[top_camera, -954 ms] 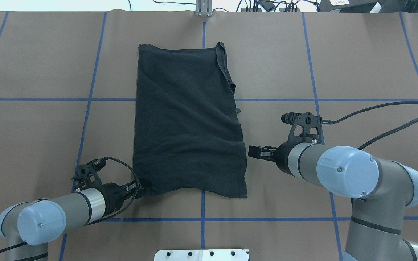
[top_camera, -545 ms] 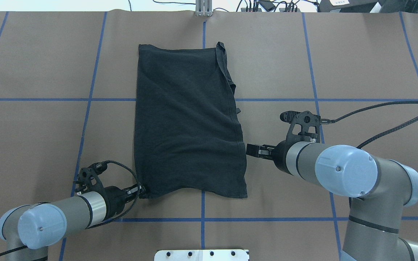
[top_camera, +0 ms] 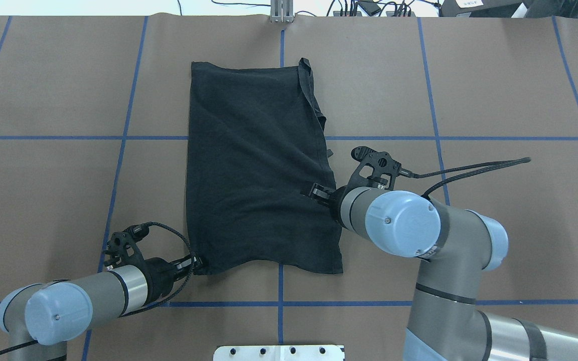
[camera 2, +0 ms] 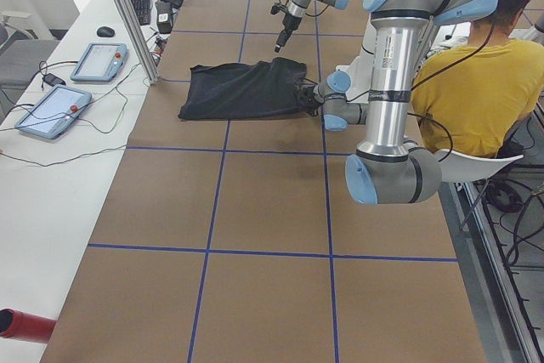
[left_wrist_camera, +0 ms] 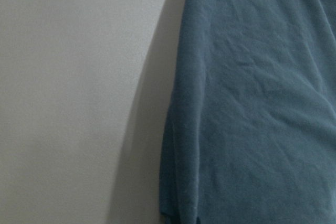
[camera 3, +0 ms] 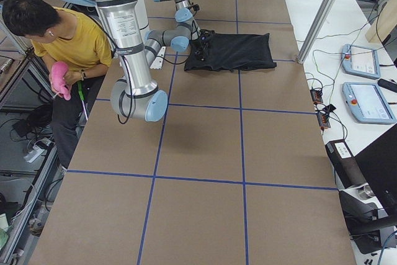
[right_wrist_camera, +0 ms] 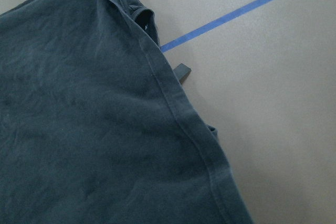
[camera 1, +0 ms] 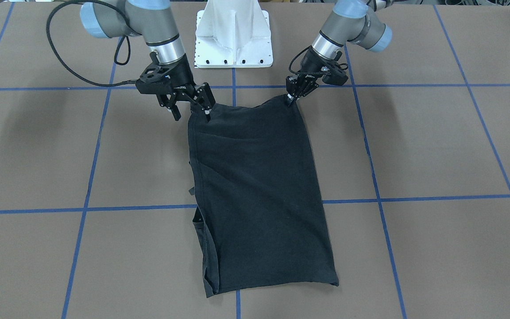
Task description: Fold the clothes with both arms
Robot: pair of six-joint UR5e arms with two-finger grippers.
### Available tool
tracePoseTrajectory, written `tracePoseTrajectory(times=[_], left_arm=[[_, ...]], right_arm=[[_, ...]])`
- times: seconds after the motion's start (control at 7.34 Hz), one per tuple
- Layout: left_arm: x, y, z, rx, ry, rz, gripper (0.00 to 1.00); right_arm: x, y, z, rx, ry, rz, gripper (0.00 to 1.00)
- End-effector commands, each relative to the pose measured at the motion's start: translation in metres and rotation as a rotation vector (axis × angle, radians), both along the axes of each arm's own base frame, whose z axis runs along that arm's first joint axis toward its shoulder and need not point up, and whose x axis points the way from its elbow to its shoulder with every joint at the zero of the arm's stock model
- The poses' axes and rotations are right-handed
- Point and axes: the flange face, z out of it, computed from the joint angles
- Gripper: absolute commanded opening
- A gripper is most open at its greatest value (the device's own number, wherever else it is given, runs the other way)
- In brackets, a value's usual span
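Observation:
The clothes are one black T-shirt folded into a long strip, flat on the brown table, also seen in the front view. My left gripper sits low at the shirt's near left corner, and its fingers look pinched together on that corner. My right gripper hangs open over the shirt's right edge near the near right corner, fingers spread, holding nothing. The left wrist view shows only cloth and table. The right wrist view shows the hemmed edge, with no fingers.
The white base plate is at the table's near edge. Blue tape lines grid the table. A person in a yellow shirt sits behind the robot. Tablets and cables lie on the side bench.
The right arm has swung left from beside the shirt to over its right edge, its cable trailing after it. The left gripper shifted slightly at the near left corner, then held still.

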Motion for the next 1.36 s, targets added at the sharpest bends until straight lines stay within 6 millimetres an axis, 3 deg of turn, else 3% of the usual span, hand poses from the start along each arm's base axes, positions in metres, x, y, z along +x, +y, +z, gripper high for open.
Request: tracePoseTrajectory(times=[0.0,0.14,0.41,0.95,1.23], left_arm=[[0.000,0.000,0.000,0.000,0.001,-0.001,0.00],[0.000,0.000,0.000,0.001,-0.001,-0.004,0.00],[0.000,-0.001,0.000,0.002,0.000,-0.006,0.00],[0.000,-0.001,0.001,0.001,-0.003,-0.006,0.00],[0.000,-0.001,0.000,0.001,-0.001,-0.006,0.00]], right_arm=[[-0.030,0.018,-0.003,-0.156,-0.072,0.100,0.84],[-0.041,0.031,0.000,-0.142,-0.063,0.106,0.85],[-0.071,0.052,0.025,-0.127,-0.004,0.122,0.86],[-0.086,0.055,0.037,-0.121,0.034,0.109,0.96],[-0.101,0.051,0.030,-0.123,0.038,0.111,0.90]])
